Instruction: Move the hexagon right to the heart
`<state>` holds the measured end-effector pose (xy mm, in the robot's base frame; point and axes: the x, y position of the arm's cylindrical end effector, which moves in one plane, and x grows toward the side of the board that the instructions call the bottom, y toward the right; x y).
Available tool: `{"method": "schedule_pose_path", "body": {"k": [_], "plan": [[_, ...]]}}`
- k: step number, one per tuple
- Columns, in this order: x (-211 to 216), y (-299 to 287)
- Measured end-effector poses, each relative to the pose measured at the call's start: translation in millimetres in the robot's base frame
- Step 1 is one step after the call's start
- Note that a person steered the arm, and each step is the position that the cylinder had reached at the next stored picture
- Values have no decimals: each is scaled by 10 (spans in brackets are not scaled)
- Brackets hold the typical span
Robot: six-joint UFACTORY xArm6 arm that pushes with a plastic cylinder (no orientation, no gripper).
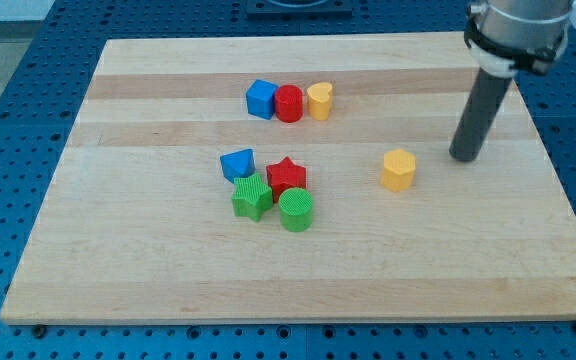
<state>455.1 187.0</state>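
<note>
A yellow hexagon block lies right of the board's middle. A yellow heart block sits near the view's top, at the right end of a row with a red cylinder and a blue cube. My tip rests on the board to the right of the hexagon and slightly higher in the view, with a clear gap between them.
A cluster sits left of the hexagon: a blue block, a red star, a green star and a green cylinder. The wooden board lies on a blue mat.
</note>
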Motion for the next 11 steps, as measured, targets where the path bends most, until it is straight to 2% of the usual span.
{"method": "schedule_pose_path", "body": {"k": [1, 2, 5, 6, 8, 9, 10, 11], "plan": [[452, -187], [452, -456], [373, -658], [174, -855], [-757, -1049], [-792, -1049], [-640, -1049], [-213, -832]]}}
